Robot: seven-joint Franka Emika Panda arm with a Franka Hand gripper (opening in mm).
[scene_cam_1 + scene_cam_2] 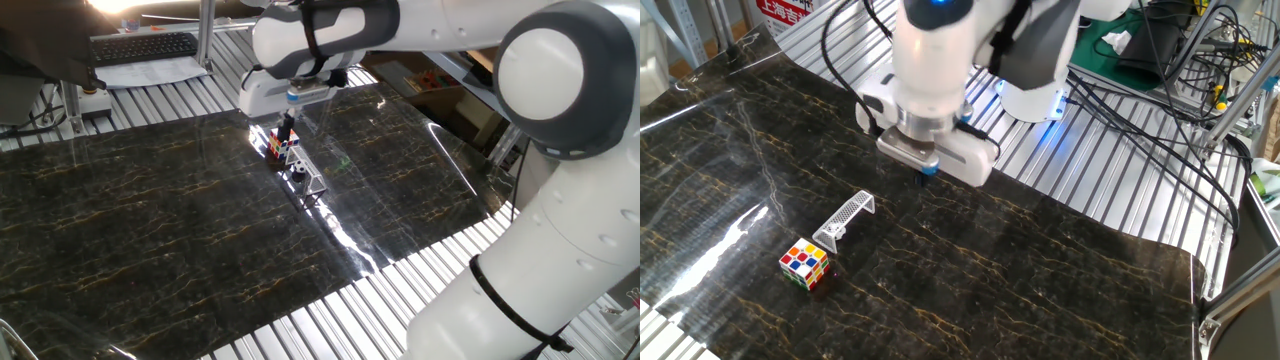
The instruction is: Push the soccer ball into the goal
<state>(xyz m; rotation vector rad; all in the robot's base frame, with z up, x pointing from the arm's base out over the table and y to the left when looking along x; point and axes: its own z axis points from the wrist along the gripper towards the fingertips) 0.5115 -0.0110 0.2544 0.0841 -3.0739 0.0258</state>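
Observation:
The goal [308, 181] is a small silvery frame lying on the dark marble mat; it also shows in the other fixed view [846, 219]. A small black-and-white spot, seemingly the soccer ball [298, 175], sits at the frame's end nearest the cube. In the other fixed view I cannot make the ball out. My gripper [287, 127] hangs above the mat, up and behind the goal, with its fingers together and nothing between them. In the other fixed view my gripper [926, 170] is to the right of the goal and apart from it.
A multicoloured puzzle cube [280, 145] stands just behind the goal, also seen in the other fixed view [805, 265]. The mat's edge meets a slatted metal table [330, 310]. A keyboard [145, 45] and cables [1160, 110] lie beyond.

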